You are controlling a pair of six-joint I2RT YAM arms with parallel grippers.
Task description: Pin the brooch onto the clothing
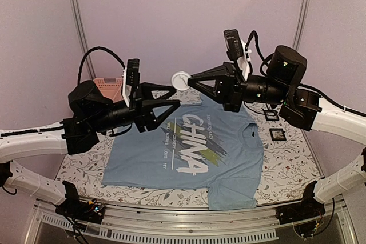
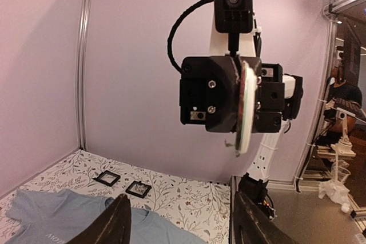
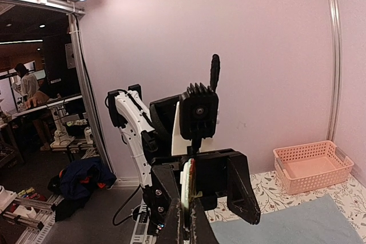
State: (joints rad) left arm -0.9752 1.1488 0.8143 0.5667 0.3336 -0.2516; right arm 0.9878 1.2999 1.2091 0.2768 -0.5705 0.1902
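The clothing, a light blue T-shirt [image 1: 189, 152] with a white "CHINA" print, lies flat on the table; parts of it show in the left wrist view [image 2: 57, 215] and the right wrist view [image 3: 297, 221]. High above the shirt my right gripper [image 1: 190, 78] is shut on the brooch [image 1: 182, 79], a small round pale disc. The disc shows edge-on in the left wrist view [image 2: 247, 107] and between my right fingers [image 3: 187, 190], with an orange and green rim. My left gripper [image 1: 176, 96] faces it just below and to the left, open and empty [image 2: 183, 221].
A pink basket [image 1: 107, 87] stands at the back left, also seen as the basket [image 3: 311, 167] by the wall. Two black square frames [image 1: 271, 115] [image 1: 278, 135] lie right of the shirt on the floral cloth [image 1: 286, 170]. Metal posts rise at the back corners.
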